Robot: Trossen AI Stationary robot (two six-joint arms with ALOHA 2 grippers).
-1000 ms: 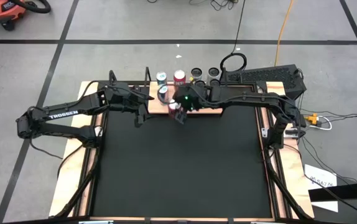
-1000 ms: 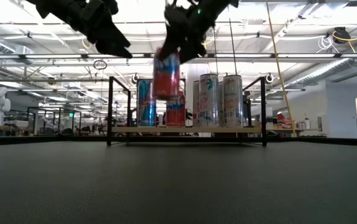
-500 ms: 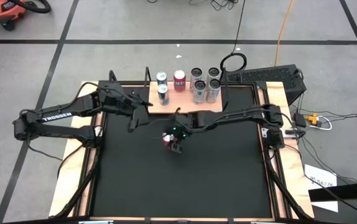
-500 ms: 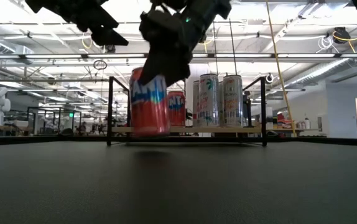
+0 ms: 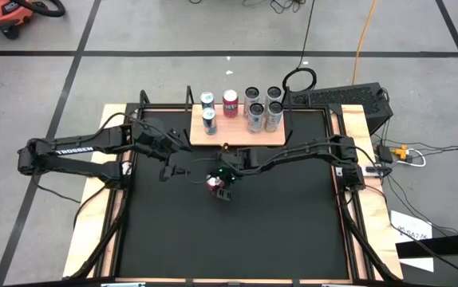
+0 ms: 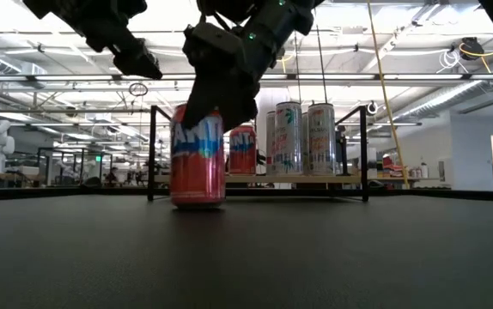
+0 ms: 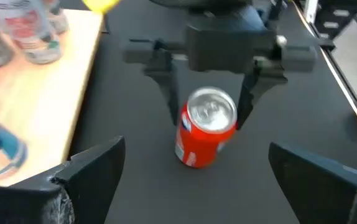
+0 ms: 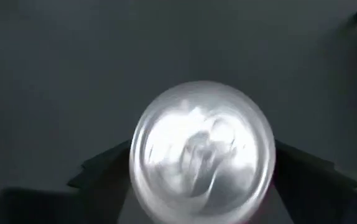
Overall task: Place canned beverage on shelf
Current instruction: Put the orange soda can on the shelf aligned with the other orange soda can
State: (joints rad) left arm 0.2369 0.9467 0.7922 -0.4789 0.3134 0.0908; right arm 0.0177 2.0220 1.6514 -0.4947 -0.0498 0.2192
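An orange-red soda can (image 6: 197, 159) stands upright on the black mat (image 5: 277, 223), a short way toward the near edge from the shelf (image 5: 241, 137). The shelf is a light-wood board with black brackets and holds several cans: blue (image 5: 207, 100), red (image 5: 230, 102) and silver (image 5: 262, 112). My right gripper (image 5: 221, 183) is above the orange-red can and shut on it. My left gripper (image 5: 169, 170) is wide open and empty, in the air just to the can's left and facing it. My right gripper pinches the can's upper wall just under the rim (image 7: 188, 121) between its two fingers (image 7: 168, 93), one on each side. The fingers come from above, pointing down. The can stands upright with its base (image 6: 197, 202) on the mat.
The shelf stands at the mat's far edge, with a bare stretch of board (image 5: 245, 139) in front of its cans. Light-wood strips (image 5: 101, 207) edge the mat on both sides. Cables and a black box (image 5: 349, 100) lie at the far right.
My right gripper has carried the orange-red can from just in front of the shelf toward the near edge and down. The can, which hung tilted in the air, now stands upright on the mat. My left gripper has moved from beside the shelf toward the near edge.
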